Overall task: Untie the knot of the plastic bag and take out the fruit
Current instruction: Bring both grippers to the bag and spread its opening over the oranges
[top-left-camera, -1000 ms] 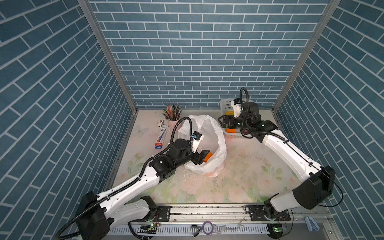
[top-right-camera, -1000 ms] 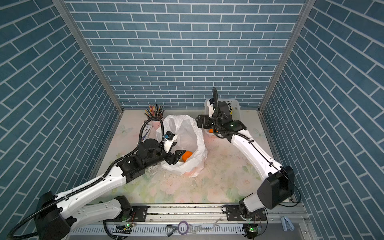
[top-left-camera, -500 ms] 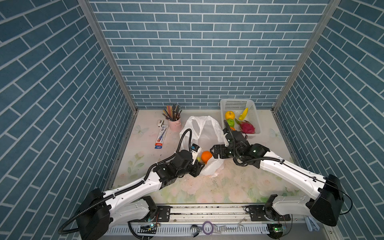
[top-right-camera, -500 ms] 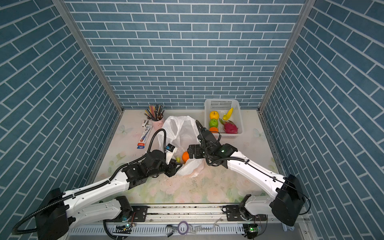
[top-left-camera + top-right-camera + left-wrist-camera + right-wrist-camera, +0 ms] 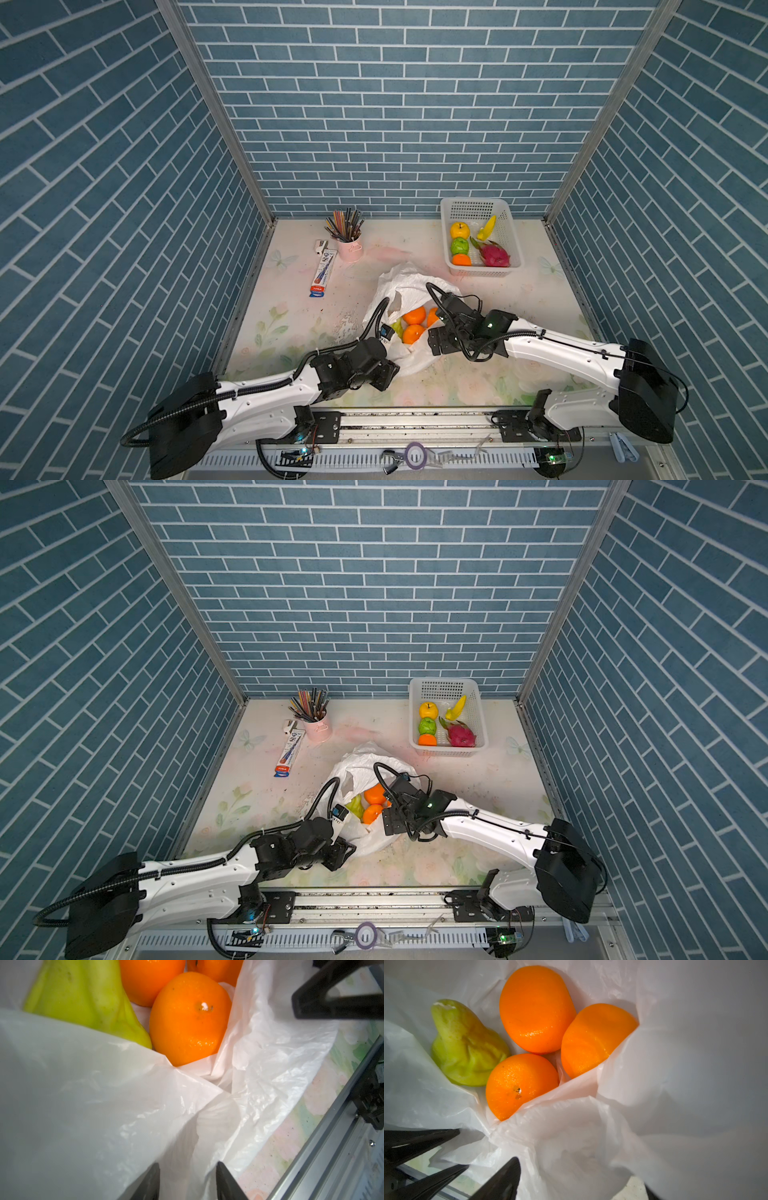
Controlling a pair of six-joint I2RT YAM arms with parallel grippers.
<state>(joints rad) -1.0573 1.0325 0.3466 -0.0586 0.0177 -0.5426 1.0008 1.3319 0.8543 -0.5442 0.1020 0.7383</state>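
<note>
The plastic bag (image 5: 409,286) lies open at mid-table in both top views; no knot shows. Fruit lies inside it: three oranges (image 5: 536,1009) and a green fruit (image 5: 465,1045). My left gripper (image 5: 388,370) is at the bag's near rim. In the left wrist view its jaws (image 5: 188,1182) are half closed on a bunched fold of the plastic. My right gripper (image 5: 435,343) hangs over the bag's right rim. It (image 5: 579,1187) is open wide, with loose plastic lying between its fingers (image 5: 506,1178). An orange (image 5: 187,1020) sits just beyond the held fold.
A white basket (image 5: 473,203) at the back right holds a yellow apple, a green fruit, an orange, a dragon fruit and a yellow piece. A pink pencil cup (image 5: 350,251) and a tube (image 5: 322,274) stand at the back left. The metal front rail (image 5: 332,1147) runs close by.
My right gripper left the basket and came forward to the bag's right rim. The left gripper drew back toward the front with the bag's rim, its jaws narrowing. More fruit shows.
</note>
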